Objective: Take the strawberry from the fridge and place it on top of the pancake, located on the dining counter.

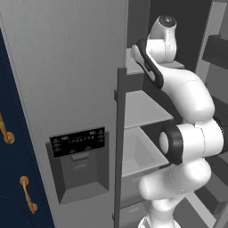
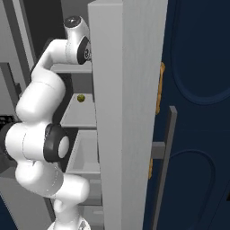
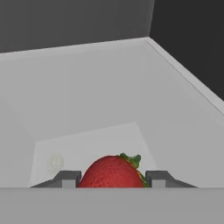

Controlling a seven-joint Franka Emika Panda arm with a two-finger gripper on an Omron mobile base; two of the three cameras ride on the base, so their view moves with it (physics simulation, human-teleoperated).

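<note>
Strawberry [image 3: 113, 171] sits right at the bottom of the hand view, red with green leaves at its upper right, wedged between the two dark finger tips [image 3: 68, 179]. Hand [image 3: 113, 180] has a tip at each flank of the fruit, so it looks pinched on the berry, but actual contact is hidden by the lower edge; probably gripping, not certain. Berry rests on a grey fridge shelf [image 3: 96, 109], with the inner wall behind and a dark gap at upper right. Side-on approach makes sense: the shelf above leaves little room to come from the top.

Left base view: white arm [image 1: 187, 133] rises from lower right and bends up and back into the open fridge [image 1: 62, 80], wrist aimed at the upper shelves. Left door is closed, with the black control panel [image 1: 78, 141] and dispenser recess below; long dark handle [image 1: 120, 142] runs down the door edge. Navy cabinet with gold handles [image 1: 27, 193] at far left.

Right base view: open fridge door [image 2: 126, 112] stands edge-on, blocking much of the interior, with the arm reaching past its left side. A small yellowish-green round item [image 2: 81, 98] lies on a middle shelf, not the target. Navy cabinets [image 2: 197, 112] to the right.

Task step: grasp in the fridge; lifting out and carrying to the pancake not yet done.
</note>
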